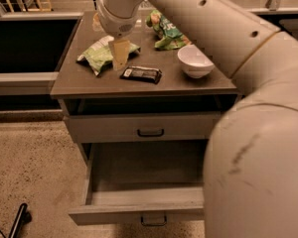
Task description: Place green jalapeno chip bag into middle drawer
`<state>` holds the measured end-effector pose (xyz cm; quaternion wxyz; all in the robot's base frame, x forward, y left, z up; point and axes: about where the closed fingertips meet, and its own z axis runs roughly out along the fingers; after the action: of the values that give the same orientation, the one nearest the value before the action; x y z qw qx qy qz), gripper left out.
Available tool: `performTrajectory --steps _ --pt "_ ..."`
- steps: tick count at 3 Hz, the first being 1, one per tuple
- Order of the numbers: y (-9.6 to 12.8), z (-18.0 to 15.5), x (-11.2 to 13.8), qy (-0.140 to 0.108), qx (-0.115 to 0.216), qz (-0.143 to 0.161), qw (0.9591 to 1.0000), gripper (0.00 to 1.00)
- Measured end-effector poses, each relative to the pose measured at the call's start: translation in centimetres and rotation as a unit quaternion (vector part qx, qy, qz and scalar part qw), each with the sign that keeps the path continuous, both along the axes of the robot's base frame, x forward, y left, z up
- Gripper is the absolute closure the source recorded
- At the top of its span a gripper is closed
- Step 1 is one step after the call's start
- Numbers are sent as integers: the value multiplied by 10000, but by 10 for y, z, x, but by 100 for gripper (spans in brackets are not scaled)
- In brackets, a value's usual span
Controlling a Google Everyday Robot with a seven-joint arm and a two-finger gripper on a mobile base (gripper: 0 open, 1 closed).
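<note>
**Current step: approach for pickup.** The gripper (120, 63) hangs at the upper centre-left of the frame, directly over the right end of the green jalapeno chip bag (95, 58). The bag lies flat on the cabinet top (69, 86), toward its left side. It is judged not yet lifted. Whether the gripper touches the bag cannot be told, but the gripper is set wide.

**Destination.** The middle drawer (139, 209) stands pulled out at the bottom of the frame, below the closed drawer front (114, 128) with the dark bar handle. The visible part of the drawer's interior holds nothing.

**Next move, as judged:**
1. Lower onto the bag and close on it. The foil is thin and flat, so the grasp likely needs an edge or a pinched fold.
2. Lift clear of the dark snack bar (141, 74), which lies just right of the bag.
3. Carry the bag forward past the cabinet's front edge, then down into the open drawer.

**Other items on the cabinet top.** A white bowl (195, 61) sits to the right. A second green snack bag (165, 29) lies at the back, near top centre.

**Hidden or cut off:**
- The arm (258, 148) fills the right side of the frame. It covers the right part of the middle drawer and its interior.
- The gripper hides part of the bag's right end.
- The bag's print is unreadable.
</note>
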<state>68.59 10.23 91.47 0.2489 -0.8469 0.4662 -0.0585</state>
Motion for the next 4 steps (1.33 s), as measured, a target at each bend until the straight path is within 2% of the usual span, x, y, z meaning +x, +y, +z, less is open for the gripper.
performTrajectory --steps 1,2,3,4 --pt "27 -25 20 144 85 183 9997 22" --pt "48 -47 32 217 147 335 9991 29" --pt "51 -62 46 246 135 362 9990 31" --pt "45 -77 54 225 41 336 9992 34"
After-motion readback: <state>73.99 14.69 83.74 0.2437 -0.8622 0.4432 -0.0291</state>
